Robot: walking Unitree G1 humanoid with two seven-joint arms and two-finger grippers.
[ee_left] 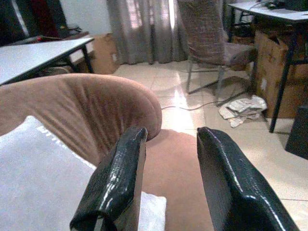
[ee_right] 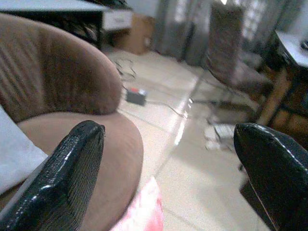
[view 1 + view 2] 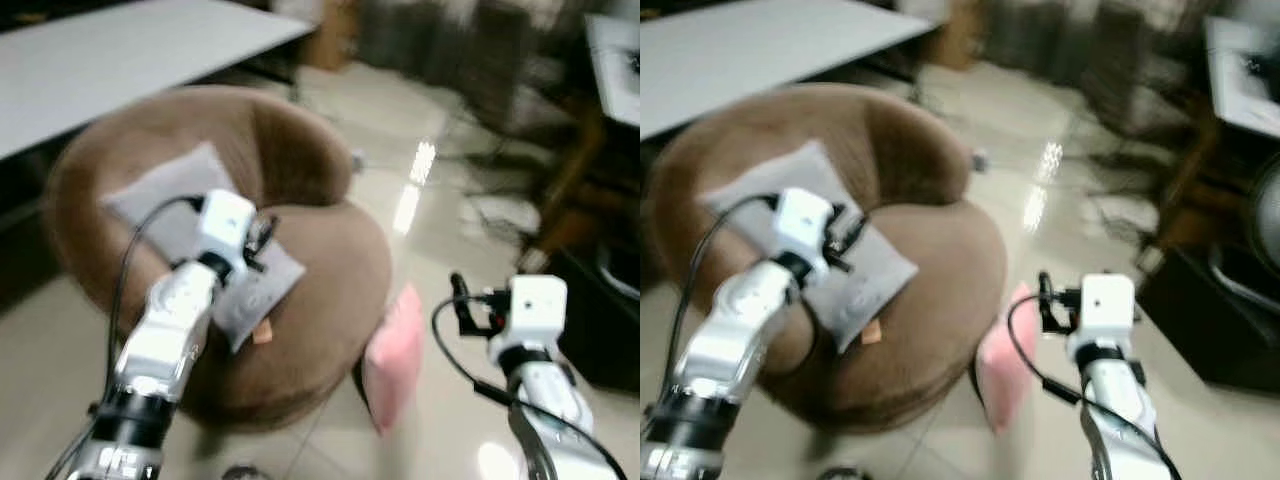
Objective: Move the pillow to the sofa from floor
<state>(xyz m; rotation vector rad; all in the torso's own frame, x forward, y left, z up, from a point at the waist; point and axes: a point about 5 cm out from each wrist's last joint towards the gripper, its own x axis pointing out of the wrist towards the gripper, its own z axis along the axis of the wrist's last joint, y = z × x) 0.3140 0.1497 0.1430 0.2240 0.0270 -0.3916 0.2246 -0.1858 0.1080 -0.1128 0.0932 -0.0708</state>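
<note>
My right claw [image 3: 458, 300], spread wide, is hovering above the pink pillow [image 3: 392, 358] leaning against the sofa [image 3: 330, 300], risking a shallow, slipping pinch.

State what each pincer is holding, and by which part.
Nothing is held. The left pincer is open over the grey pillow on the sofa; the right pincer is open above the pink pillow.

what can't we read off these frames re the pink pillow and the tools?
- Soft pink pillow: its lower end in the right wrist view is cut by the frame edge; both eye views are motion-blurred.
- Whether it touches the round brown fabric sofa: blur hides any gap.
- Left tool: finger bases cut off by the wrist view's edge; open over the grey square cushion.
- Right tool: open, finger bases cut off in its wrist view.
</note>
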